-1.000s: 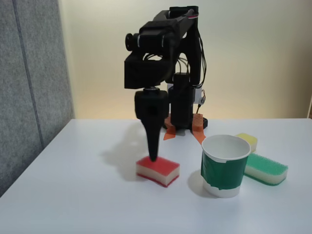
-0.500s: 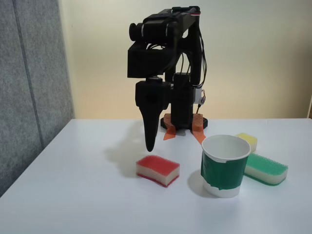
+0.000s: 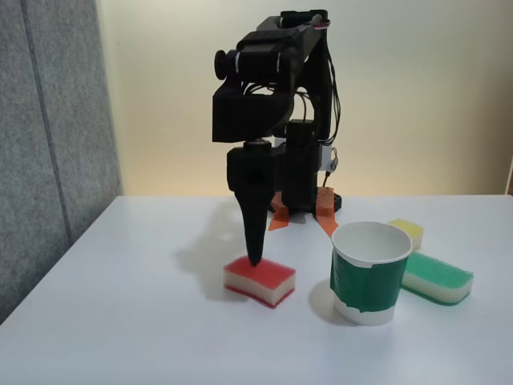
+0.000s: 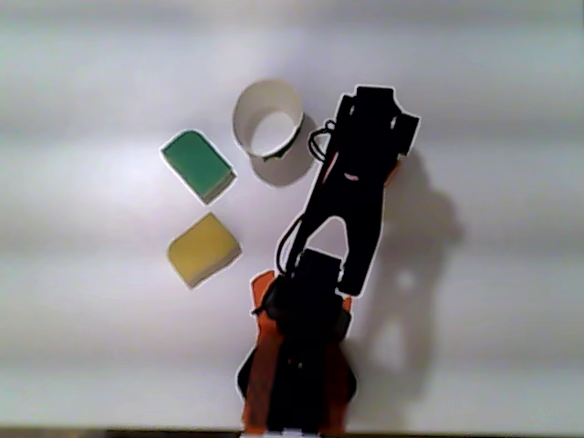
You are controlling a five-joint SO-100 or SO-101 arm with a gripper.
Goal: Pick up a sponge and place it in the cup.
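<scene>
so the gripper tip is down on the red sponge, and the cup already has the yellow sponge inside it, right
Not quite. The gripper tip is down on the red sponge, but the cup is empty. The fixed view shows the yellow sponge lying on the table behind the cup, beside the green sponge.

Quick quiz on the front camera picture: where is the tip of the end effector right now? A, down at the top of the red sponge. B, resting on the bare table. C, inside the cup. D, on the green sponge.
A: in the fixed view the end effector points straight down with its tip at the red top of the sponge, left of the cup.
</scene>
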